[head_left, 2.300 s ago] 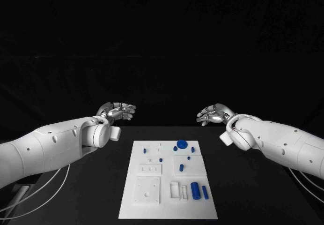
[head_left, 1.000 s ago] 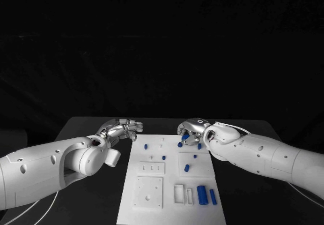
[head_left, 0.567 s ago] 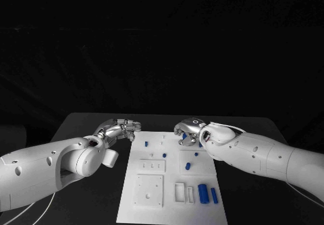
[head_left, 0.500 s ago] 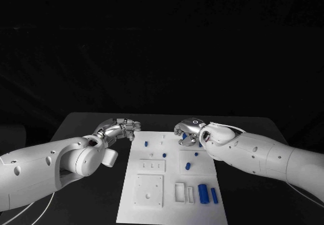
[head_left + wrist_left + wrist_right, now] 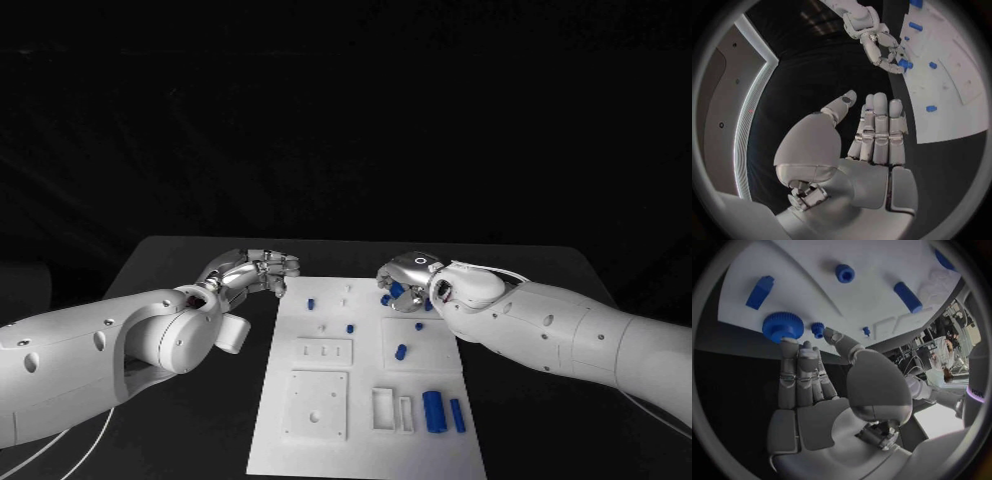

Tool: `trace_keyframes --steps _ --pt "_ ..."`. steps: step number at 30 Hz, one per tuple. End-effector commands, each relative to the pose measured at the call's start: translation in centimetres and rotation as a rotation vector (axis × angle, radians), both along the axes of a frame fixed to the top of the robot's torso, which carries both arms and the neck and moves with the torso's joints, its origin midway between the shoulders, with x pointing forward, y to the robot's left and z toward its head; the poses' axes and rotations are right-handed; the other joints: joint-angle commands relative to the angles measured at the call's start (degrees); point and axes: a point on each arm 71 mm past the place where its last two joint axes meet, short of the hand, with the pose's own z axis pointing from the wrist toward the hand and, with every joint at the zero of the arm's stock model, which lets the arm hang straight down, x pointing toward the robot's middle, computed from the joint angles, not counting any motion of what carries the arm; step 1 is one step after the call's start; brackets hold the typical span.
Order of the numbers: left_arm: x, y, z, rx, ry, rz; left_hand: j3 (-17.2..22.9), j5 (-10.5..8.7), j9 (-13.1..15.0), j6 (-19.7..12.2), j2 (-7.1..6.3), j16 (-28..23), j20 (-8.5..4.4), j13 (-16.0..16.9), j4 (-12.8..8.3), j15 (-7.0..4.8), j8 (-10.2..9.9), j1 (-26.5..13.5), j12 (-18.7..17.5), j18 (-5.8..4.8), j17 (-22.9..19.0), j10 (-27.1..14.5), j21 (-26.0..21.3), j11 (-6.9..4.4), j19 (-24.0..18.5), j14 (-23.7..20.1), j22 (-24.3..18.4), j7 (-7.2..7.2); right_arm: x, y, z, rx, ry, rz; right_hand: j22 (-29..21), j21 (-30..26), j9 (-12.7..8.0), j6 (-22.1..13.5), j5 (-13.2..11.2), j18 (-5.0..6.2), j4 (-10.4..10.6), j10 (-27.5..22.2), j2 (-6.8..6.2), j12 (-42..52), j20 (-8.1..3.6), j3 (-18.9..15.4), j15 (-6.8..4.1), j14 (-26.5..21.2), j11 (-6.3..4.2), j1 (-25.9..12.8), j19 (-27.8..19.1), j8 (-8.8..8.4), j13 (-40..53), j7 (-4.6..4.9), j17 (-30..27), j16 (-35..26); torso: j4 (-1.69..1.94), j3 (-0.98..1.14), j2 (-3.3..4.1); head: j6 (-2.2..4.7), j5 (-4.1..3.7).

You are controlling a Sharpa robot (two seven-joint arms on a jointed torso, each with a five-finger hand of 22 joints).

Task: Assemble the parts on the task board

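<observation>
At the task board (image 5: 340,420) far edge, right hand (image 5: 404,281) nearer the blue knob (image 5: 782,326) than before.

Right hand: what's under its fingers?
Under the right hand, the far end of the white board; a round blue knob sits at the fingers. Contact can't be told.

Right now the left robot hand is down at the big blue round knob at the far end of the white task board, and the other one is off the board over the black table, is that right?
Not quite: the right robot hand is at the blue round knob, fingertips at its edge, as the right wrist view shows. The left robot hand hangs open over the black table, beside the white task board.
</observation>
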Motion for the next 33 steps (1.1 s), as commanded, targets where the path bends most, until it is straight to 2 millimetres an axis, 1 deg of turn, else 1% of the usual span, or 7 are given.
trace_keyframes --steps 1,5,7,12,15,20,33 --pt "-0.06 -0.31 0.24 -0.003 -0.012 -0.023 0.17 -0.32 0.08 0.20 -0.09 0.01 -0.22 0.09 -0.23 0.05 -0.28 -0.56 -0.23 1.12 0.03 -0.22 0.31 0.30 -0.43 -0.53 1.03 0.16 -0.04 0.07 -0.24 -0.031 0.006 0.005 -0.06 -0.33 -0.06 0.24 -0.20 2.19 0.06 0.06 -0.55 -0.09 -1.91 0.38 0.66 -0.87 -0.09 -0.08 2.24 -0.21 -0.08 -0.07 -0.14 0.33 0.03 -0.02 0.35 -0.05 0.26" --pt "-0.13 -0.36 0.34 -0.003 -0.013 -0.025 0.20 -0.33 0.11 0.19 -0.11 0.03 -0.21 0.09 -0.24 0.06 -0.31 -0.62 -0.29 1.13 0.03 -0.27 0.35 0.32 -0.45 -0.54 1.03 0.16 -0.01 0.00 -0.32 -0.033 0.005 0.003 -0.07 -0.40 -0.07 0.44 -0.36 2.19 0.06 0.26 -0.46 -0.02 -1.82 0.68 0.63 -0.95 -0.12 -0.08 2.30 -0.16 -0.07 -0.13 -0.55 0.61 0.06 -0.08 0.47 -0.27 0.33" --pt "-0.18 -0.34 0.38 -0.004 -0.013 -0.026 0.22 -0.34 0.12 0.19 -0.12 0.03 -0.21 0.10 -0.25 0.07 -0.32 -0.63 -0.32 1.14 0.04 -0.29 0.37 0.32 -0.46 -0.54 1.02 0.16 0.03 -0.08 -0.34 -0.035 0.004 0.002 -0.07 -0.44 -0.07 0.65 -0.60 2.19 0.06 0.54 -0.37 0.08 -1.76 0.94 0.58 -1.01 -0.19 -0.06 2.33 -0.09 -0.03 -0.20 -0.87 0.82 0.07 -0.04 0.66 -0.15 0.42" --pt "-0.22 -0.31 0.58 -0.002 -0.013 -0.032 0.24 -0.36 0.15 0.20 -0.15 0.05 -0.19 0.11 -0.24 0.08 -0.35 -0.72 -0.38 1.15 0.04 -0.32 0.42 0.34 -0.47 -0.53 1.01 0.17 0.00 -0.29 -0.35 -0.038 0.002 -0.001 0.13 -0.40 -0.01 1.91 -3.19 2.19 0.10 2.54 -0.06 0.63 -1.35 3.03 0.03 -1.19 -0.76 0.24 2.43 0.32 0.30 -0.47 -2.20 1.64 -0.07 -0.04 0.88 -0.11 0.68" --pt "-0.20 -0.32 0.68 0.001 -0.018 -0.032 0.25 -0.38 0.18 0.20 -0.19 0.06 -0.18 0.13 -0.22 0.09 -0.37 -0.79 -0.42 1.16 0.04 -0.33 0.46 0.35 -0.48 -0.53 1.01 0.17 -0.06 -0.22 -0.37 -0.042 0.005 0.002 0.26 -0.33 0.01 2.39 -3.59 2.19 0.09 3.21 0.01 0.72 -1.35 3.79 -0.19 -1.26 -0.98 0.06 2.49 0.44 0.44 -0.47 -2.75 2.02 -0.12 -0.05 0.93 -0.33 0.76" --pt "-0.12 -0.46 0.67 0.001 -0.019 -0.032 0.27 -0.40 0.20 0.20 -0.20 0.08 -0.17 0.14 -0.22 0.09 -0.39 -0.83 -0.45 1.18 0.05 -0.33 0.50 0.36 -0.49 -0.52 1.00 0.17 -0.20 0.08 -0.32 -0.039 0.002 0.010 0.46 -0.26 0.01 3.04 -4.45 2.19 0.15 4.23 -0.04 0.78 -1.41 4.98 -0.47 -1.41 -1.26 -0.34 2.60 0.54 0.67 -0.55 -3.72 2.69 -0.25 -0.06 1.19 -0.32 0.85" --pt "-0.04 -0.59 0.63 0.002 -0.017 -0.036 0.35 -0.41 0.26 0.23 -0.19 0.09 -0.17 0.17 -0.23 0.10 -0.42 -0.89 -0.53 1.22 0.05 -0.34 0.57 0.36 -0.51 -0.53 0.99 0.18 -0.40 0.65 -0.25 -0.034 -0.001 0.017 0.74 -0.16 0.08 4.01 -5.45 2.19 0.24 5.62 0.04 0.88 -1.54 6.00 -0.92 -1.66 -1.72 -1.52 2.75 0.74 1.23 -0.85 -5.05 3.55 -0.26 -0.26 1.30 -0.55 0.91"
